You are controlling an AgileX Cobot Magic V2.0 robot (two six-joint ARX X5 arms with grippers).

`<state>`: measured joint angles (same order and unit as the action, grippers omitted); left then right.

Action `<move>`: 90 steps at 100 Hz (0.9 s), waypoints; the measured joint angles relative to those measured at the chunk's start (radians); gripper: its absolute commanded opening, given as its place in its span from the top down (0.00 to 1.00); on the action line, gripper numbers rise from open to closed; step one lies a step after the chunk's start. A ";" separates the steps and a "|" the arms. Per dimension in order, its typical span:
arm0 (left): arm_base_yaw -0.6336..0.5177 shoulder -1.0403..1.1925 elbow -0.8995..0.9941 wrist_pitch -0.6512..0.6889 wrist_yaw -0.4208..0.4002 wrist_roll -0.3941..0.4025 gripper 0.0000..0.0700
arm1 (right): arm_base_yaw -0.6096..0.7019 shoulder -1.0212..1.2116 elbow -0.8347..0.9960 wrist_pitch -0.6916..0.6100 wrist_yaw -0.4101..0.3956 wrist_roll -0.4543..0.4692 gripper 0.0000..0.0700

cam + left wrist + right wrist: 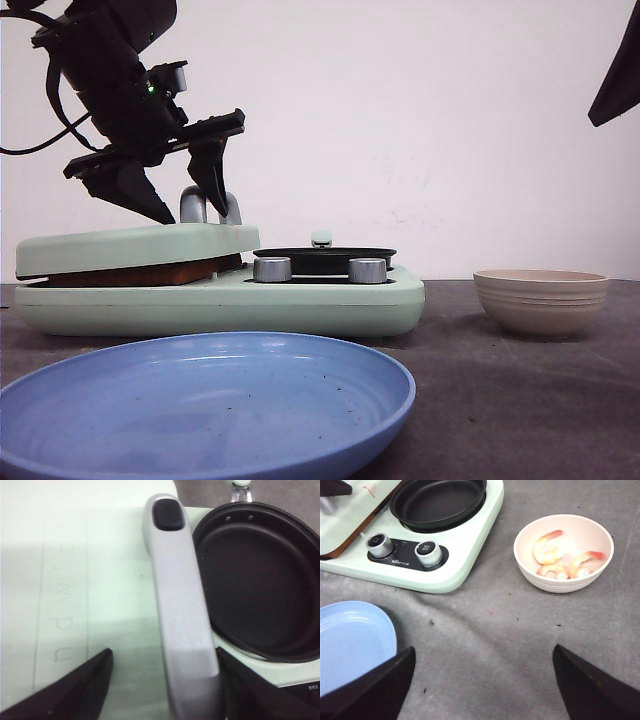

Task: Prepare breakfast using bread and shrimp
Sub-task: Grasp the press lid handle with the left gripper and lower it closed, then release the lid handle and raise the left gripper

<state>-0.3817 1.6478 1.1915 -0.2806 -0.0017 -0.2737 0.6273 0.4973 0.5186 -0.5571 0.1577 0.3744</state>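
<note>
Several pinkish-orange shrimp (555, 556) lie in a beige ribbed bowl (600, 562), which stands right of the mint-green sandwich maker (300, 305). The maker's lid (130, 245) is down, and the bread's brown edge shows under it. My left gripper (195, 215) hangs open just over the lid. Its two dark fingers straddle the silver lid handle (177, 595); one finger is right beside the handle and the other stands well apart. My right gripper (484, 648) is open, high above bare grey table, holding nothing.
A blue plate (200, 410) sits at the front, before the maker. A black round pan (260, 580) rests in the maker's right half, behind two silver knobs (272, 269). Part of the right arm (620, 70) shows at the top right edge.
</note>
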 measured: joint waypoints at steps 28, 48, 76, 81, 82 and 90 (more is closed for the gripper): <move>0.005 -0.042 -0.015 -0.037 -0.007 0.014 0.20 | 0.000 0.000 0.000 0.000 0.000 0.000 0.24; 0.006 -0.147 -0.033 -0.068 -0.018 0.029 0.20 | 0.000 0.000 0.000 0.000 0.000 0.000 0.24; 0.006 -0.380 -0.033 -0.062 -0.018 0.055 0.20 | 0.000 0.000 0.000 0.000 0.000 0.000 0.24; 0.006 -0.411 -0.033 -0.071 -0.011 0.061 0.20 | 0.000 0.000 0.000 0.000 0.001 0.000 0.24; 0.006 -0.417 -0.033 -0.072 -0.008 0.064 0.20 | 0.000 0.000 0.000 0.000 0.000 0.000 0.24; 0.006 -0.470 -0.033 -0.089 0.001 0.076 0.20 | 0.000 0.000 0.000 0.000 0.001 0.000 0.24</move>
<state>-0.3752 1.1782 1.1587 -0.3691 -0.0006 -0.1978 0.6273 0.4973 0.5186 -0.5568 0.1585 0.3744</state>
